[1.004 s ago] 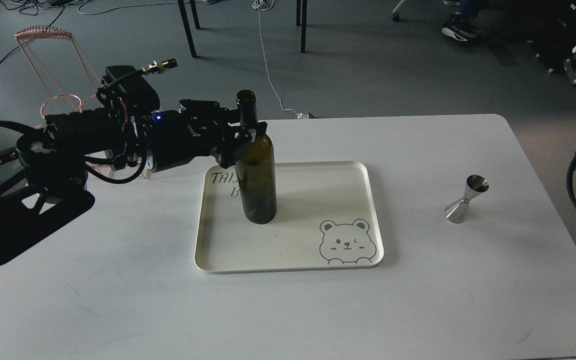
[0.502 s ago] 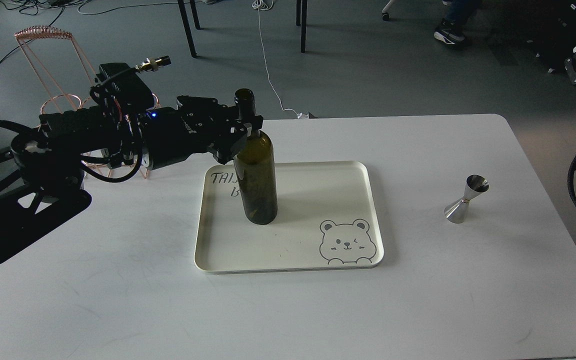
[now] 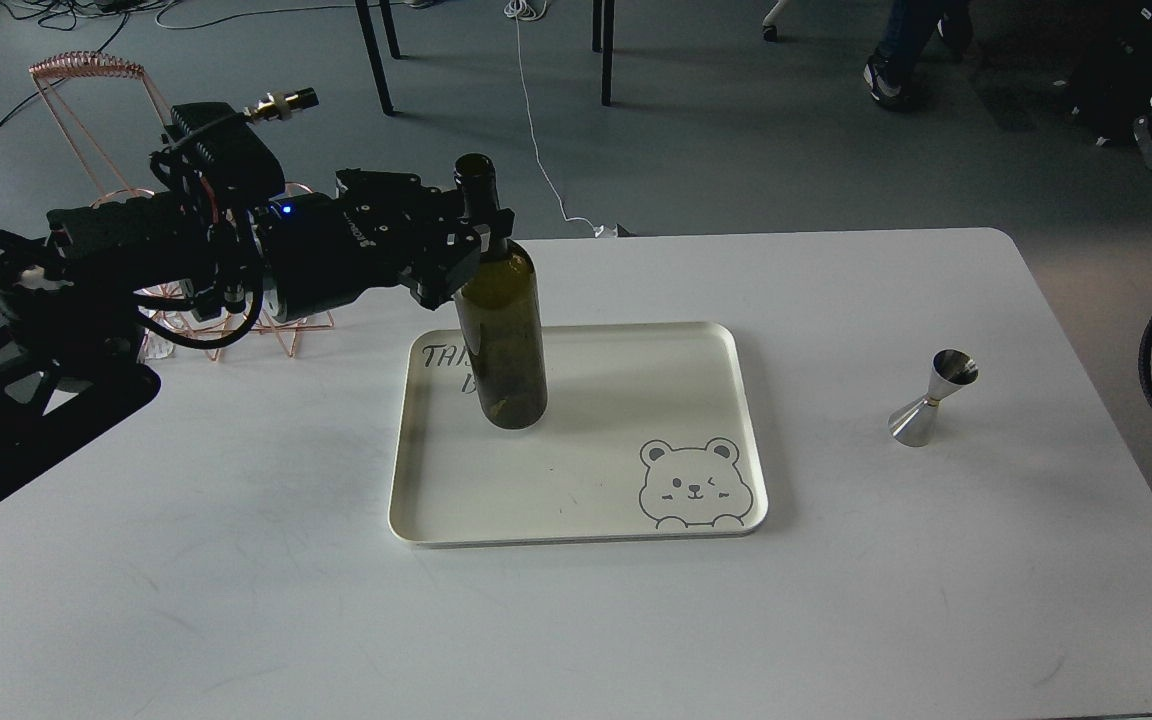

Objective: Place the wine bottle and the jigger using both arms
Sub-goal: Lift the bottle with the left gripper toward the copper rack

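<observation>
Now my left pincer is clamping the wine bottle at its neck over the cream tray. Gripped so high, it is risking swinging and toppling; I am not seeing my right pincer.

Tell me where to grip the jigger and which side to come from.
Grip the jigger at its narrow waist, where the two cones meet. It stands upright on the table, right of the tray, with open space around it. The right arm is the nearer one, so coming from the right with a level end effector, fingers straddling the waist, looks best.
</observation>
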